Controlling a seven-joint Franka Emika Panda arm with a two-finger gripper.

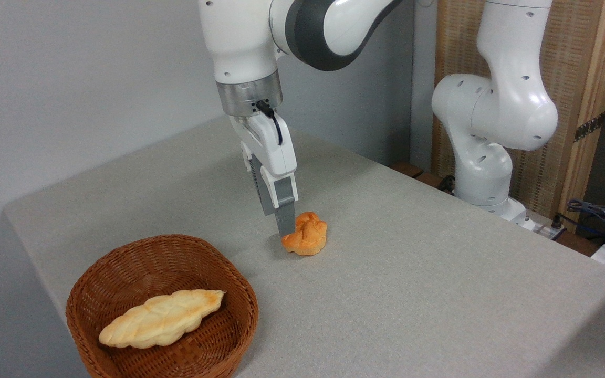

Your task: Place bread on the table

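We see the knotted golden bun (306,233) resting on the cloth-covered bench (413,273), right of a wicker basket (124,265); the end effector (285,223) is not gripping it.

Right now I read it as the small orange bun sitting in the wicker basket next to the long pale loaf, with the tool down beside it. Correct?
Not quite. The small orange bun sits on the table, outside the wicker basket; only the long pale loaf is in the basket. The tool is not down beside the bun but above the table near it, as the camera view shows.

arm bent over, gripper (285,227) pointing down, fingers spread wide.
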